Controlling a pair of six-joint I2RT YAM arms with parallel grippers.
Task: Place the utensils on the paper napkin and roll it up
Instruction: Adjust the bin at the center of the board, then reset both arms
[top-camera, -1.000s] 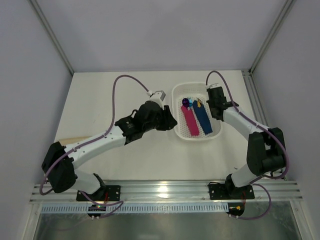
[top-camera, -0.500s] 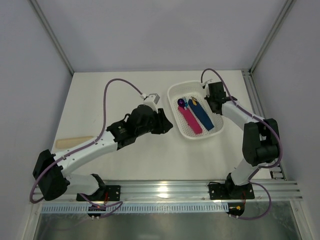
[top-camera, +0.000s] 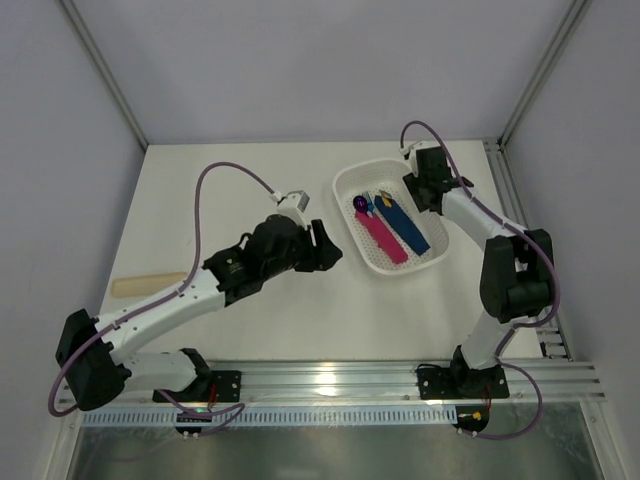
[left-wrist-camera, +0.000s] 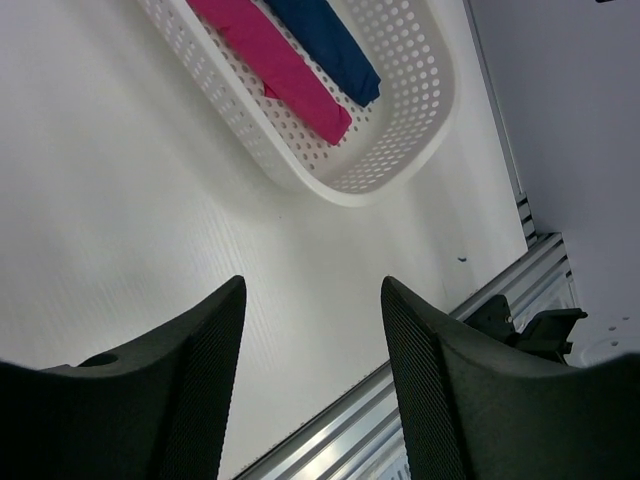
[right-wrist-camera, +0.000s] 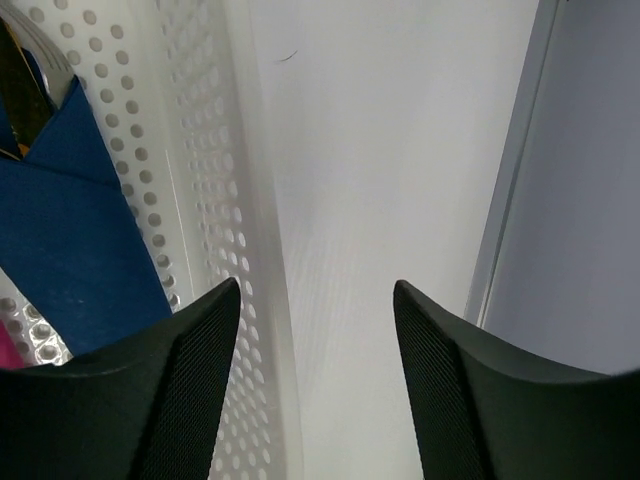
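While both end effectors, left (top-camera: 322, 247) and right (top-camera: 425, 190), gape empty beside the basket (top-camera: 428, 262), pink (top-camera: 381, 238) and blue (top-camera: 403, 228) rolls lie inside; stage undetermined.

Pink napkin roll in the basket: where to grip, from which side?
Grip the pink roll mid-length, across its narrow width, coming straight down. It lies flat and long in the basket, close beside the blue roll, so the walls likely block side approaches.

A perforated white plastic basket (top-camera: 392, 216) sits on a smooth matt table (top-camera: 230, 180).
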